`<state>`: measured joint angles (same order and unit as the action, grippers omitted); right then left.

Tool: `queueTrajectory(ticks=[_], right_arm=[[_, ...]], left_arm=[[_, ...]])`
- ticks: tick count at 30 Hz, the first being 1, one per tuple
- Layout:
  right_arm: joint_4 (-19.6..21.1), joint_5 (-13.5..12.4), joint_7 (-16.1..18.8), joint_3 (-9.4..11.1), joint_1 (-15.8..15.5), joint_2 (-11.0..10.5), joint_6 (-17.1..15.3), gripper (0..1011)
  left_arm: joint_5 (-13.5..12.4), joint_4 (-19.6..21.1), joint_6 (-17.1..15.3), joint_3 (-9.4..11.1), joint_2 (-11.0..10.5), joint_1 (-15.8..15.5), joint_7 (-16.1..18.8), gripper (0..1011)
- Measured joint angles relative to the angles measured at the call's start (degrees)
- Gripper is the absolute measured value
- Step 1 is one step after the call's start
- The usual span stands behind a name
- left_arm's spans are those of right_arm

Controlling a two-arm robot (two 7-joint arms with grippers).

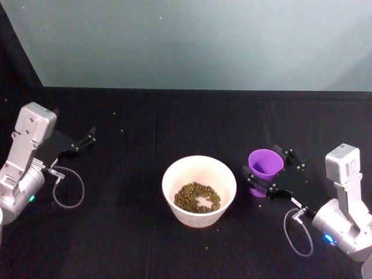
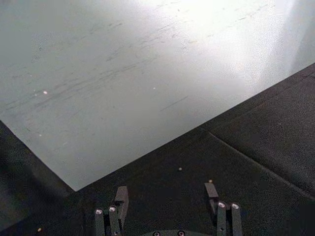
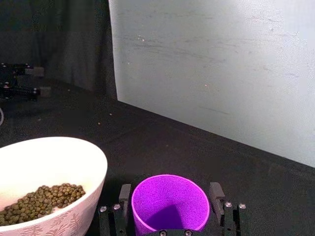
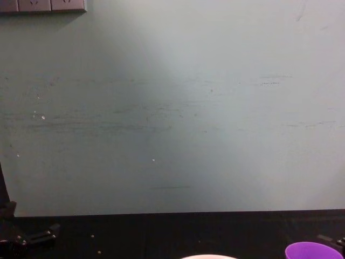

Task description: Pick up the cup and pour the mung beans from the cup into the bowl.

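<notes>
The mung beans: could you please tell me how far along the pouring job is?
The mung beans already lie in the bowl, and the cup looks empty and upright on the table. The right hand stands around it, fingers apart. The left hand hovers far left, open. Only withdrawing seems left.

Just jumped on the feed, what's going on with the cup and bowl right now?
The right end effector sits around the purple cup, which stands upright on the black table just right of the bowl. The cup looks empty from the right wrist view, and the mung beans lie in the bowl, so the pour seems done. The left end effector is parked open at far left, holding nothing.
</notes>
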<state>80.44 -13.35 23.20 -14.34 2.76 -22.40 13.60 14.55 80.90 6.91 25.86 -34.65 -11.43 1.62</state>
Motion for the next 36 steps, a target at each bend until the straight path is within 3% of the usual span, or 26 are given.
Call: queueTrajectory(ticks=[7,17,19,22,26,33,36], right_arm=[[0.0,-0.05,-0.03,0.0,0.0,-0.01,0.07,1002],[8.47,-1.64,-1.2,3.24,-4.62,-0.74,0.26,1002],[12.7,-1.86,-2.82,5.2,-7.33,-1.21,-0.63,1002],[15.58,-1.46,-4.72,7.01,-9.7,-1.31,-1.17,1002],[19.53,0.78,-9.39,10.87,-14.46,-0.76,-1.22,1002],[21.61,4.44,-16.22,16.01,-19.2,2.05,1.36,1003],[21.57,4.94,-17.46,16.94,-19.69,3.01,1.4,1003]], left_arm=[[0.0,0.0,0.0,0.0,0.0,0.0,0.0,1011],[0.0,0.0,0.0,0.0,0.0,0.0,0.0,1011],[0.0,0.0,0.0,0.0,0.0,0.0,0.0,1011],[0.0,0.0,0.0,0.0,0.0,0.0,0.0,1011],[0.0,0.0,0.0,0.0,0.0,0.0,0.0,1011],[0.0,0.0,0.0,0.0,0.0,0.0,0.0,1011],[0.0,0.0,0.0,0.0,0.0,0.0,0.0,1011]])
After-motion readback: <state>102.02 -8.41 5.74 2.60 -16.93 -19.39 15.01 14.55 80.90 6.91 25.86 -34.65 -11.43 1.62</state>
